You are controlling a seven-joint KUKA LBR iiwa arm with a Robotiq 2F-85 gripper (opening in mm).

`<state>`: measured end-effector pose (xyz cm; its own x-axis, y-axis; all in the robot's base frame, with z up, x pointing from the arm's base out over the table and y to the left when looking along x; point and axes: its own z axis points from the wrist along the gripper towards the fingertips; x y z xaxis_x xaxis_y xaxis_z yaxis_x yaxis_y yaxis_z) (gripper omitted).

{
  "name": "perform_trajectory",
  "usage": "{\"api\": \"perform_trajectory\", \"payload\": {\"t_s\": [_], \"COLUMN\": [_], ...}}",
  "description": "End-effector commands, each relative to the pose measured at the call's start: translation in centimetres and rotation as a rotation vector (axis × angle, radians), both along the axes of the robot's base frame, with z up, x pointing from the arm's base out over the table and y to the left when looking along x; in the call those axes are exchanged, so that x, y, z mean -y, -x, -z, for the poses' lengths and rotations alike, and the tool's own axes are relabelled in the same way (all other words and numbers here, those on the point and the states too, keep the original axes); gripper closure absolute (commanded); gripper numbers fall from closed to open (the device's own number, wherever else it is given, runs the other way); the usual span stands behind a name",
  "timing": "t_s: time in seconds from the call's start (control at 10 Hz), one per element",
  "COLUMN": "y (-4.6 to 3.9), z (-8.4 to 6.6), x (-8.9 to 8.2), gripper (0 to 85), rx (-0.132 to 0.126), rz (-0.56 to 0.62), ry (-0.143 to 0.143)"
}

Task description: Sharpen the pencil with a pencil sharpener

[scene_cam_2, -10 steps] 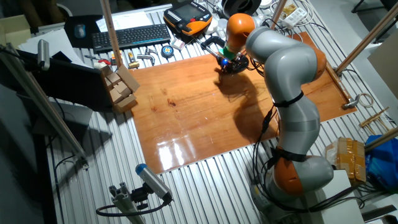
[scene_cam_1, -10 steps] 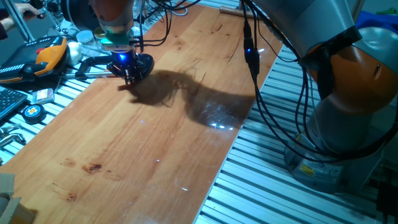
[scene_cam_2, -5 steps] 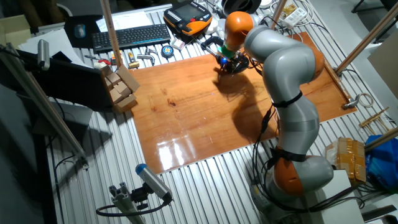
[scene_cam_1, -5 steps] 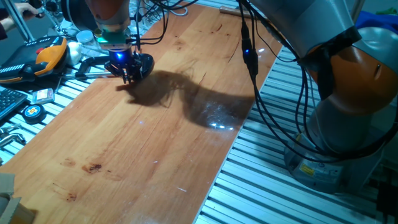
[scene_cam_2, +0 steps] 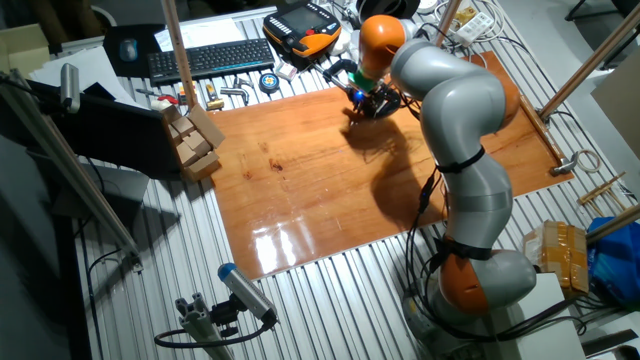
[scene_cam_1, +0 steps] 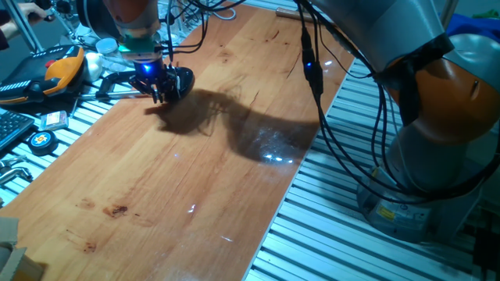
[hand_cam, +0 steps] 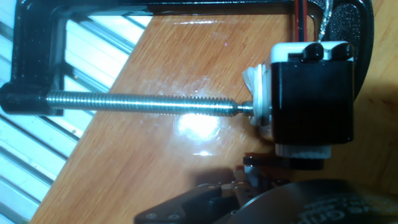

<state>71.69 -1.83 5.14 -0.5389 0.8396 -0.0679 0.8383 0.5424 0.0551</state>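
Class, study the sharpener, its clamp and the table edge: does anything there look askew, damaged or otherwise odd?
Nothing looks broken or spilled. The pencil sharpener sits on the wooden table near its edge, the clamp's threaded screw lying level over the board. One oddity: no pencil can be made out in any view.

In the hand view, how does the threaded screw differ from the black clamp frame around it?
The screw is bare shiny metal; the clamp frame is black. The screw is thin, straight and threaded; the frame is thick, smooth and bent at its corners. Both are part of the clamp.
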Motion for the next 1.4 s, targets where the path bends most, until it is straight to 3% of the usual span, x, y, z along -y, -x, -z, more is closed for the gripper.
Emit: {"api": "perform_trajectory", "payload": {"t_s": [0.0, 0.6, 0.7, 1.3], "y": [-0.07, -0.44, -0.52, -0.63], "z": [-0.1, -0.7, -0.9, -1.7], "x": [-0.1, -0.3, -0.3, -0.2], "gripper": [85.0, 85.0, 68.0, 68.0], "rx": [-0.002, -0.018, -0.021, -0.034], "rz": [-0.001, -0.001, -0.001, 0.0], "ry": [0.0, 0.006, 0.008, 0.005]}}
